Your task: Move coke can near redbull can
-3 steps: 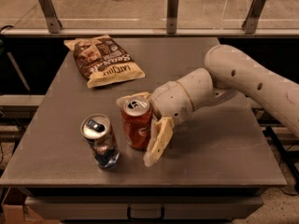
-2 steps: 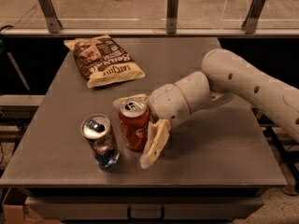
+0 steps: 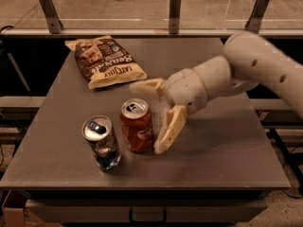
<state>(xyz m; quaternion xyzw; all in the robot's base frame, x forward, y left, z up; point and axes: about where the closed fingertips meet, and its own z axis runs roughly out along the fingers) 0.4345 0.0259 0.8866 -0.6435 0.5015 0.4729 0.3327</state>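
The coke can (image 3: 137, 126), red with a silver top, stands upright on the grey table (image 3: 222, 145) near its front. The redbull can (image 3: 102, 143), dark blue and silver, stands upright just left of it and a little nearer the front edge; the two are close, with a narrow gap. My gripper (image 3: 154, 117) is open, just right of the coke can and raised a little. One finger (image 3: 147, 86) points left behind the can, the other (image 3: 169, 131) hangs down beside the can's right side. The fingers do not hold the can.
A brown chip bag (image 3: 107, 61) lies flat at the table's back left. A rail with metal posts (image 3: 175, 6) runs behind the table. My arm reaches in from the right over the table's right half.
The gripper has pulled back to the right and up, off the coke can. The coke can now stands free beside the redbull can.
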